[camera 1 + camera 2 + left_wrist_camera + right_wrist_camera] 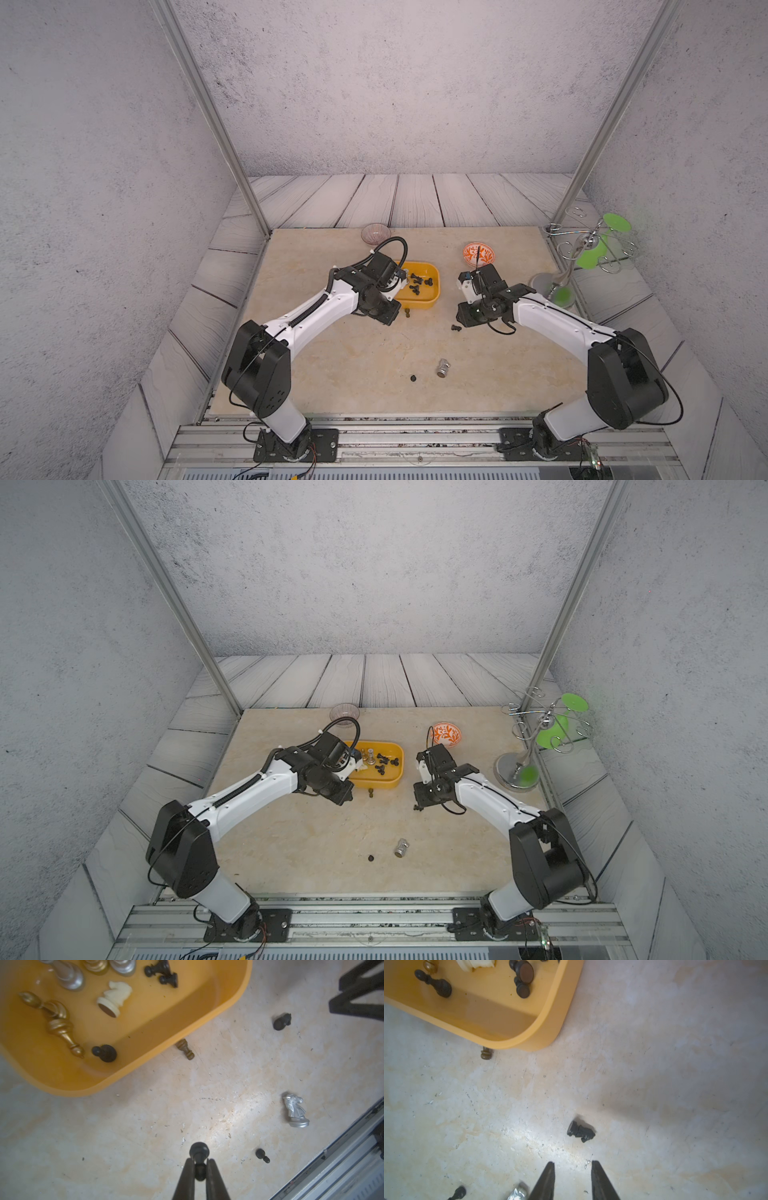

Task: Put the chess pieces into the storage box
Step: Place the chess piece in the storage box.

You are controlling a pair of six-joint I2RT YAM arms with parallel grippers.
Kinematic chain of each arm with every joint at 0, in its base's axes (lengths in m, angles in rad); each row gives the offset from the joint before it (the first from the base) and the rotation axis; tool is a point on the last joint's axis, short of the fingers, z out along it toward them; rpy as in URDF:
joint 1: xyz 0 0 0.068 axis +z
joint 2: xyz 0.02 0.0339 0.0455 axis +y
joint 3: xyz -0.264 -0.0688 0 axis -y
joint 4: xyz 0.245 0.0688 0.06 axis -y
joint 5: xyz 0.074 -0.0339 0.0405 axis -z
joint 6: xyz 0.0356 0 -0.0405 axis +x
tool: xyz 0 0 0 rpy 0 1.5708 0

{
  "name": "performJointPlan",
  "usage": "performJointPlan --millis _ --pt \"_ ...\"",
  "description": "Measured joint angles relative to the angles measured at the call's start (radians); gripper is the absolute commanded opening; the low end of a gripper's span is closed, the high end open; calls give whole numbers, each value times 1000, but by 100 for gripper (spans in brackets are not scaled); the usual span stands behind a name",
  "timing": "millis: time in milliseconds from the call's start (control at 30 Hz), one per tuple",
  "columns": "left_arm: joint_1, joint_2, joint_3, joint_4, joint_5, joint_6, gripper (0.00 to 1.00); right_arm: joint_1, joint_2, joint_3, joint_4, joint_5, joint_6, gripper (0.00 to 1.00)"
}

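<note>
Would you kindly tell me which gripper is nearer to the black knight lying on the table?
Right. The right gripper hangs just short of the black knight, fingers open; the left gripper, shut on a black pawn, is farther off by the storage box.

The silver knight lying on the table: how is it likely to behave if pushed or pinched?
The silver knight lies on its side and its base is round, so a push would probably roll it in an arc rather than slide it straight. Its glossy, uneven head may slip in a pinch.
</note>
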Motion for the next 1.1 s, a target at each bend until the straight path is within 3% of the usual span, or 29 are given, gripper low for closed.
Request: performJointPlan --millis 267,933,1100 --pt "47 28 80 85 -34 0 7 -2 -10 -23 3 1 1 32" --pt "153 425 353 126 -61 -8 8 -2 2 -22 -3 2 2 32" --pt "161 479 413 126 -61 -7 13 -2 4 -22 -12 2 2 32"
